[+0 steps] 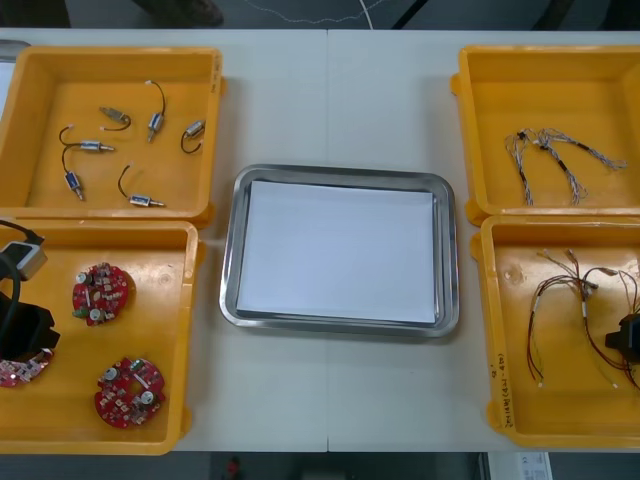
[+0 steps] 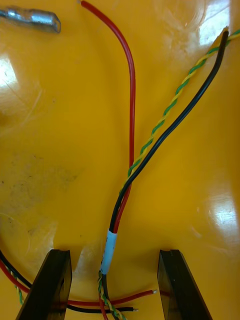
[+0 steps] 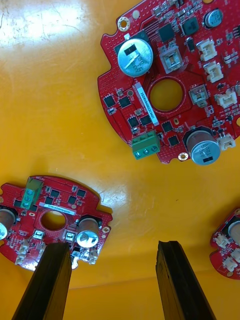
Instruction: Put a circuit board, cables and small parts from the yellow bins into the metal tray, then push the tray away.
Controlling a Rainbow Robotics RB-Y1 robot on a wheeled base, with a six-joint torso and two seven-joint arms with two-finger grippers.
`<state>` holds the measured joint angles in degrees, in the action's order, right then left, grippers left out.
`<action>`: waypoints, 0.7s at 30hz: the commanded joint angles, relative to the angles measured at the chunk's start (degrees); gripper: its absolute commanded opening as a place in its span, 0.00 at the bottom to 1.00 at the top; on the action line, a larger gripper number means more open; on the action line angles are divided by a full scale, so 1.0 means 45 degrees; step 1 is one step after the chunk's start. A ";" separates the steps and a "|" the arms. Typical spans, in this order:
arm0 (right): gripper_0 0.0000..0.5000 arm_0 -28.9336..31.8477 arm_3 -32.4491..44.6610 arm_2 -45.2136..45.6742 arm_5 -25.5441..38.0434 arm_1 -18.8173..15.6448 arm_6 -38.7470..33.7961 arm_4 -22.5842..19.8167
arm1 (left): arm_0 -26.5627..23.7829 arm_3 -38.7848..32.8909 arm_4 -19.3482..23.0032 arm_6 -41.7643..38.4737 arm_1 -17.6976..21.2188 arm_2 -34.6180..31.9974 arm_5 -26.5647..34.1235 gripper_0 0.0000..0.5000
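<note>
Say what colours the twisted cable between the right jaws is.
Green and yellow twisted cable, best in the right wrist view.

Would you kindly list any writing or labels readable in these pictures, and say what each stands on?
Nothing is legible.
Handwriting on the near right yellow bin's wall: too small to read.
White label on the farther circuit board, left wrist view: too small.
White label on the nearer circuit board, same view: too small.
</note>
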<state>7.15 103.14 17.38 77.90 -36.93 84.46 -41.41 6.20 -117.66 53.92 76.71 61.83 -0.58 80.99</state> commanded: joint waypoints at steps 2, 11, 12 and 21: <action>1.00 0.0326 0.0049 -0.0268 -0.0181 0.0257 0.0606 0.0061 | 0.0340 0.0229 0.0245 0.1997 0.0908 0.0344 -0.0360 1.00; 1.00 0.0540 0.0049 -0.0366 -0.0220 0.0277 0.0626 0.0100 | 0.0340 0.0581 0.0401 0.2154 0.1377 0.1067 -0.1278 1.00; 1.00 0.0580 0.0049 -0.0366 -0.0220 0.0277 0.0626 0.0100 | 0.0340 0.0620 0.0440 0.2154 0.1436 0.1145 -0.1395 1.00; 0.00 0.0658 0.0049 -0.0405 -0.0357 0.0277 0.0626 0.0081 | 0.0223 0.1108 0.0479 0.2271 0.1670 0.1946 -0.2255 1.00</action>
<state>7.95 103.16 17.03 76.92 -36.47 84.46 -41.20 6.22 -113.36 55.48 81.76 66.54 6.39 72.00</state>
